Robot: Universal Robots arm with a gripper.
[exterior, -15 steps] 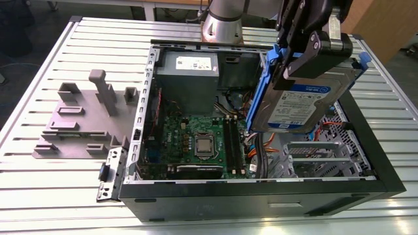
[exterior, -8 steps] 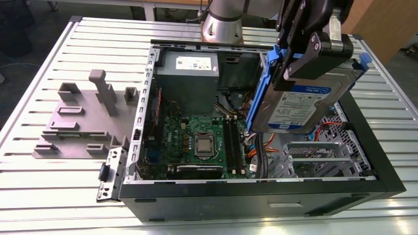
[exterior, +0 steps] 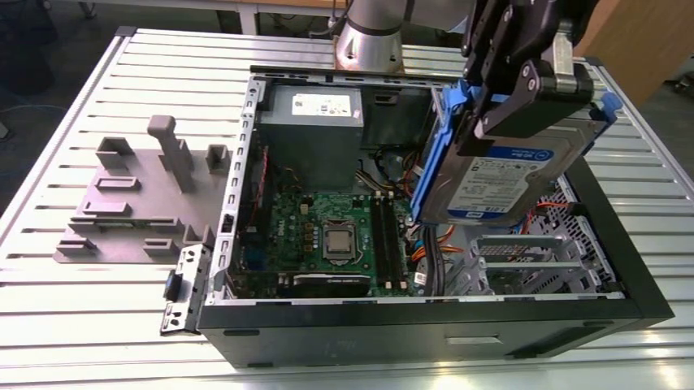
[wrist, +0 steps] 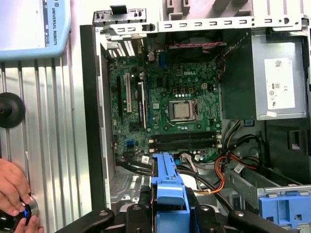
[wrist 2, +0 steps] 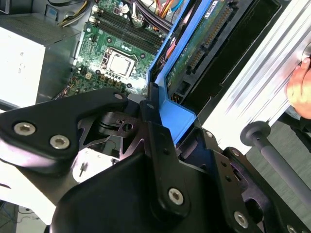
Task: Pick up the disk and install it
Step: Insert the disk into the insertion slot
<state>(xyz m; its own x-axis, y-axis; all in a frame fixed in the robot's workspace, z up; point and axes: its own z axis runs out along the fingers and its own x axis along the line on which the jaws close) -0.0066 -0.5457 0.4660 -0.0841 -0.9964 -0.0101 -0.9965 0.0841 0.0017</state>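
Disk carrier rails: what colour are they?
The carrier rails are blue, framing the silver disk; best seen in the exterior view.

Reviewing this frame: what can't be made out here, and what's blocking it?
- Exterior view: the disk, clamped in the tool, hides the computer case interior behind it.
- First wrist view: the hand is cut by the picture's edge; the dark object under it is unidentifiable.
- Second wrist view: the disk's labelled face is turned away; the tool's links cover its near end.
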